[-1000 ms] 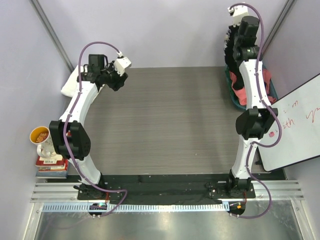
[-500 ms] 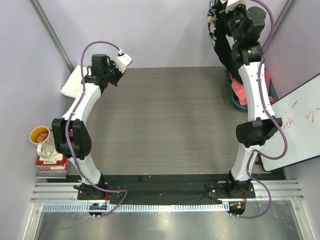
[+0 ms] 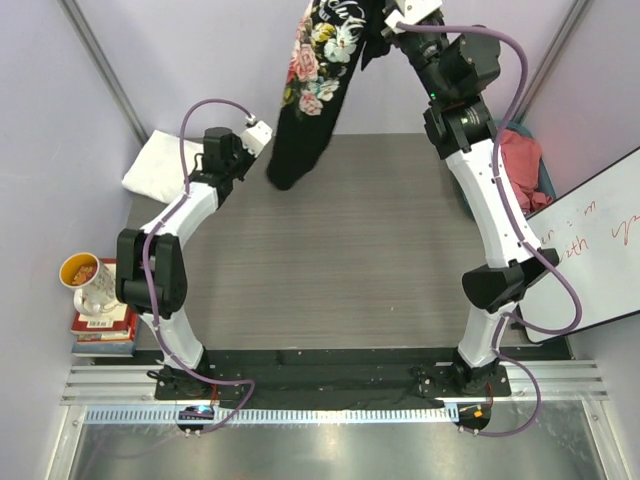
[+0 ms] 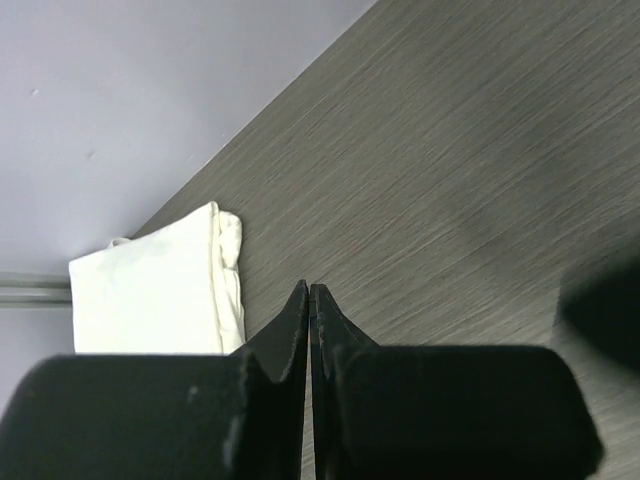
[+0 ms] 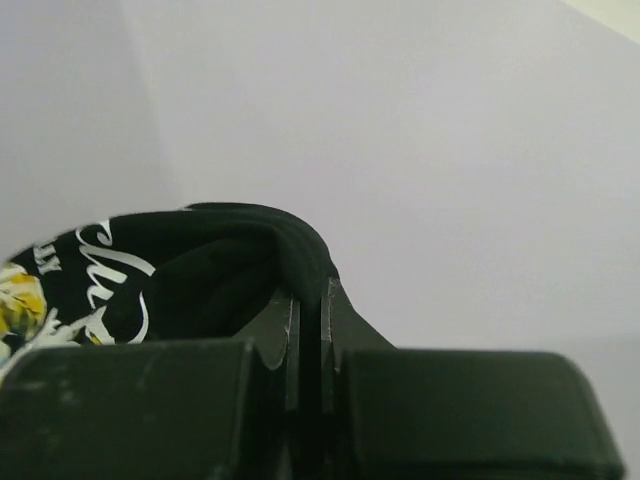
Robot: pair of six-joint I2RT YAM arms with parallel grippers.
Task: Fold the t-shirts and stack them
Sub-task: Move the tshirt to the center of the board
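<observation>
**Black t-shirt hangs high from the right gripper; left gripper closed on nothing**

Top view: the black t-shirt, rose print outward, hangs in the upper middle of the frame. It runs from the right gripper at the top edge down to a low end over the far part of the table. I cannot tell if that end touches the wood. The left gripper is just to the left of it. The white t-shirt lies folded at the upper left, and the coral-pink t-shirt lies crumpled at the right edge.

Left wrist view: the fingers are pressed together with nothing between them. The white t-shirt lies at the lower left, apart from them. A dark blur at the right edge is probably the hanging cloth.

Right wrist view: the jaws are clamped on a thick roll of black cloth, with white script at the lower left. Behind it there is only the wall.

My worries: the grip holds only one bunched fold, so I think the weight of the shirt could pull it out if I swing fast. The low end is near the left gripper and could drape over it. If I lower the shirt like this it will probably land in a heap, because the left gripper must open before it can take a corner.
</observation>
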